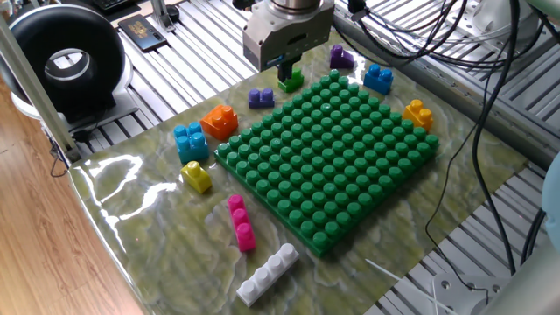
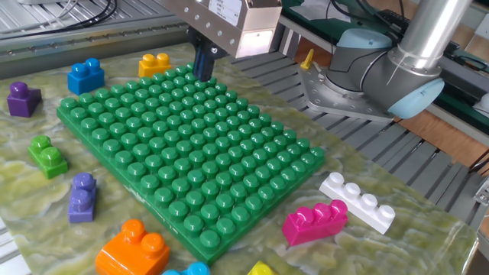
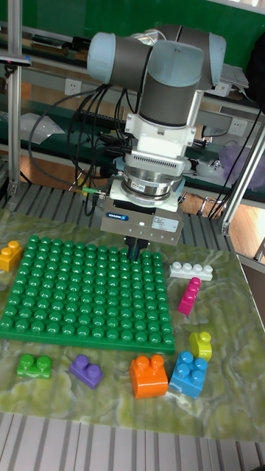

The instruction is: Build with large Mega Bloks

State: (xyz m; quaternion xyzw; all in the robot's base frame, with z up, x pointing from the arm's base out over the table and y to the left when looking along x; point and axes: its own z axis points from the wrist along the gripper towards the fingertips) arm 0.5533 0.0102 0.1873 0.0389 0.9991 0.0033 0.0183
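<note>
My gripper (image 1: pixel 286 68) hangs high above the green baseplate (image 1: pixel 328 162), near its middle. Its fingers (image 2: pixel 202 64) are pressed together with nothing between them, as the tall view's gripper (image 3: pixel 136 252) also shows. Loose Mega Bloks lie around the plate: a long white one (image 1: pixel 267 274), pink (image 1: pixel 241 222), yellow (image 1: pixel 197 177), light blue (image 1: pixel 190 142), orange (image 1: pixel 219 121) and purple (image 1: pixel 260 97). No brick sits on the baseplate.
A dark purple brick (image 1: pixel 340 58), a blue brick (image 1: pixel 378 78) and a yellow-orange brick (image 1: pixel 418 113) lie along the plate's far side. A black round device (image 1: pixel 66 61) stands at the left. Cables (image 1: pixel 455 52) hang at the back right.
</note>
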